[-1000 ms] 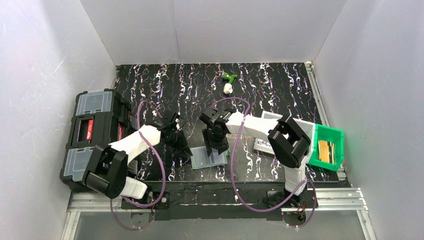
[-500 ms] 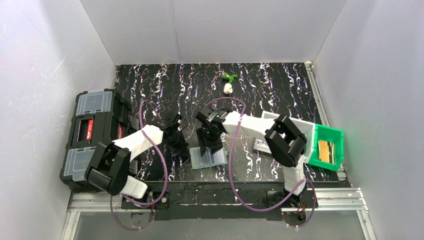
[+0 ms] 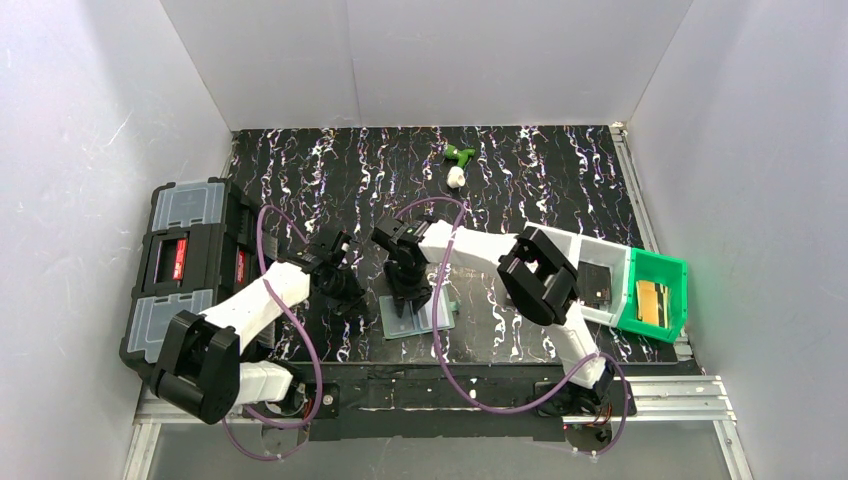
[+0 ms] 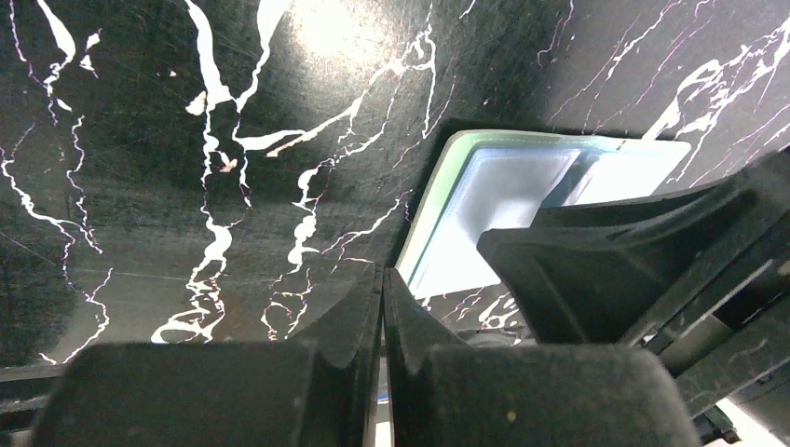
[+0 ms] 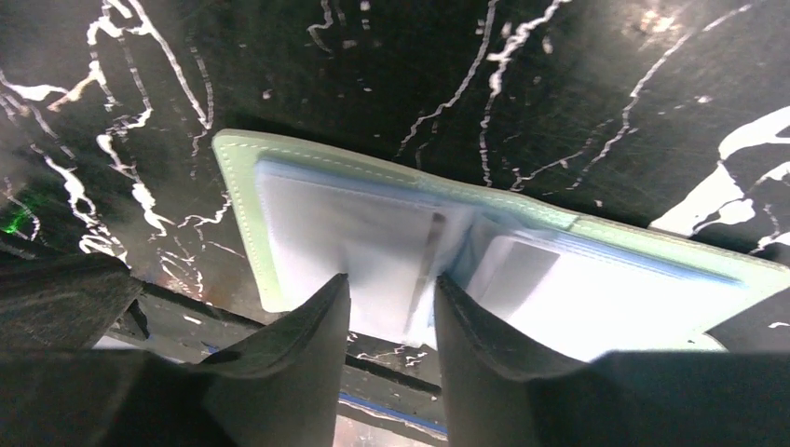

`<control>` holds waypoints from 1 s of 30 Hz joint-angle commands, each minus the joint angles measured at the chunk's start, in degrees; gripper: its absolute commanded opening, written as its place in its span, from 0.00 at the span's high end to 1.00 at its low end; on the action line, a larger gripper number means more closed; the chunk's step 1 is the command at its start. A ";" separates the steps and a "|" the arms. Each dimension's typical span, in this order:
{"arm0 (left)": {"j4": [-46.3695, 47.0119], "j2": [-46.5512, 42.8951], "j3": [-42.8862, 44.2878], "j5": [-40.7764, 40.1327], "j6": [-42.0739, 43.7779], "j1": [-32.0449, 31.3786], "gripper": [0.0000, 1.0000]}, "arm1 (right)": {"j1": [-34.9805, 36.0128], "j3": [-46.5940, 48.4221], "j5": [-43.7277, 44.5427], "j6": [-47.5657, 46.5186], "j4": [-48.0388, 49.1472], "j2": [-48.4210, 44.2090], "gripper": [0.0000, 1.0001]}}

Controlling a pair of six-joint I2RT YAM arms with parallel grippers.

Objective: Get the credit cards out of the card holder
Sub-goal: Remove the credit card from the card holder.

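Note:
The card holder [image 3: 420,318] lies open and flat on the black marbled table near the front edge, with a pale green rim and pale clear pockets. It also shows in the left wrist view [image 4: 494,191] and the right wrist view [image 5: 373,219]. A greyish card [image 5: 522,265] shows faintly inside the right pocket. My right gripper [image 3: 405,298] hangs just over the holder's left half, fingers slightly apart and empty [image 5: 391,284]. My left gripper [image 3: 348,298] is shut and empty [image 4: 383,279], just left of the holder, not touching it.
A big black toolbox [image 3: 185,265] stands at the left edge. A white tray [image 3: 575,250] holding a dark item [image 3: 597,283] and a green bin [image 3: 660,265] sit at the right. A small green and white object [image 3: 457,165] lies at the back.
Both grippers have shifted left. The right gripper moved from the holder's middle to its left half. The left gripper drew away from the holder's left edge.

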 commanded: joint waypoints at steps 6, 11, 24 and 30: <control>-0.63 1.34 0.23 2.66 2.22 -0.46 1.00 | -0.47 -0.77 -1.10 -1.96 -2.64 5.64 0.88; 0.74 5.28 2.26 5.09 4.06 -2.95 1.00 | -2.65 -5.73 -4.76 -1.45 1.24 4.27 0.98; 4.70 15.60 6.23 5.80 4.44 -7.22 1.00 | -5.07 -11.62 -10.37 -1.18 7.14 2.72 0.99; 5.20 18.82 7.50 5.70 4.70 -7.89 1.00 | -5.28 -13.00 -11.83 -1.32 9.39 1.39 0.94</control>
